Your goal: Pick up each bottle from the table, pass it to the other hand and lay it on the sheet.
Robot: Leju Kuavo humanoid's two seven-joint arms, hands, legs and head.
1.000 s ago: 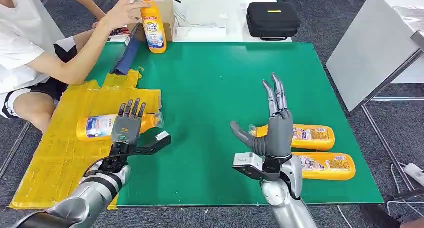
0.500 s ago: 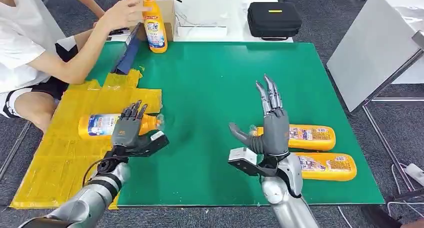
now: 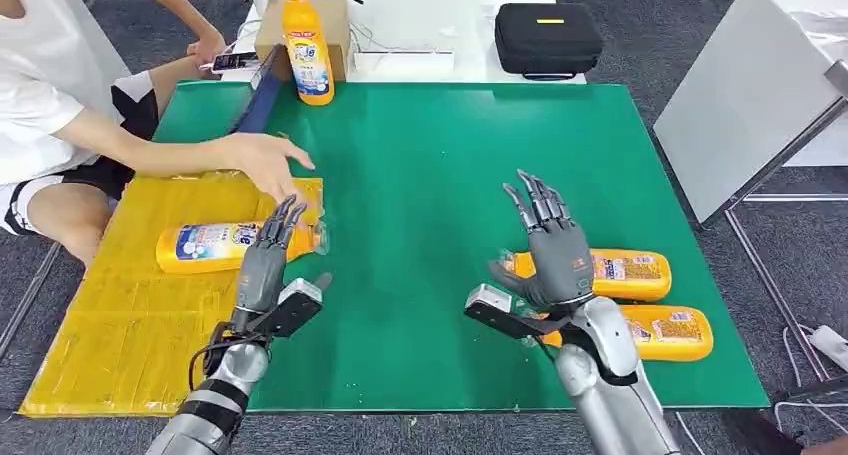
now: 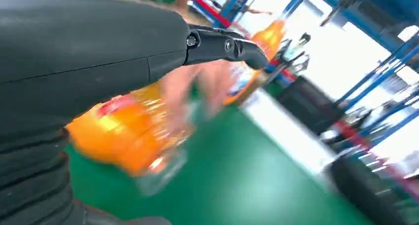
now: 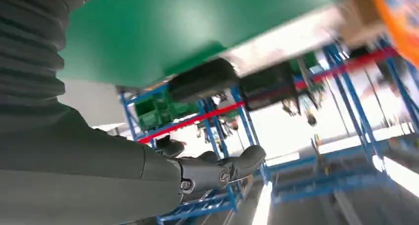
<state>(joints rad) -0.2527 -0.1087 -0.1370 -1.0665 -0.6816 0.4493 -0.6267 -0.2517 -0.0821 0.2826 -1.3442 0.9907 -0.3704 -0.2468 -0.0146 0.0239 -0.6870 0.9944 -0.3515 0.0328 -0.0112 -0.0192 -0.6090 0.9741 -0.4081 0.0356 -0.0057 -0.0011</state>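
Left hand (image 3: 262, 265) empty, fingers spread, just near of the orange plastic bottle (image 3: 205, 247) lying on the yellow sheet (image 3: 110, 315). Right hand (image 3: 557, 258) empty, fingers splayed, beside two orange labelled bottles (image 3: 625, 274) lying at the right of the green table mat (image 3: 420, 175). A person's hand (image 3: 265, 160) reaches over the sheet's far edge.

Both arms are silver metal with dark bands near the wrists. The left hand (image 3: 262, 271) and right hand (image 3: 558, 260) are grey, with slim darker, segmented fingers. A boxy black-and-silver camera block juts from each wrist, and a thin black cable loops beside the left one. Up close, the index finger shows small round screws.
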